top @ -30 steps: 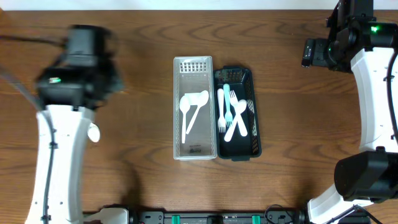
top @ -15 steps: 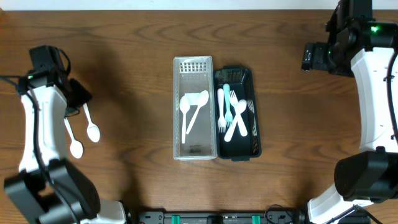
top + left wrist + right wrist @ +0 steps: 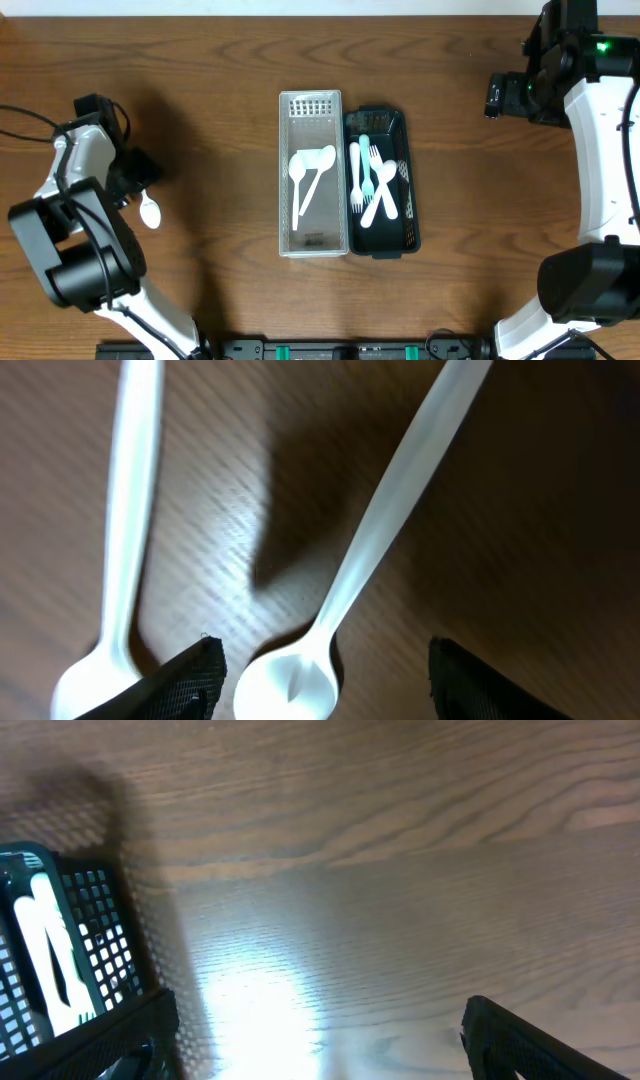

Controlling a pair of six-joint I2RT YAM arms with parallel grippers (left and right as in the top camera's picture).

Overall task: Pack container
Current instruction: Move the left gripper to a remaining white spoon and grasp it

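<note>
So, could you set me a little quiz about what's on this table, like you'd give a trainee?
1. True or false: the white tray holds only forks.
2. How many loose spoons lie on the table beneath the left gripper? A one, B two, C four.
3. Fill in: the teal fork lies in the ____ basket.

Key
1. False: it holds two white spoons.
2. B.
3. Black.
</note>
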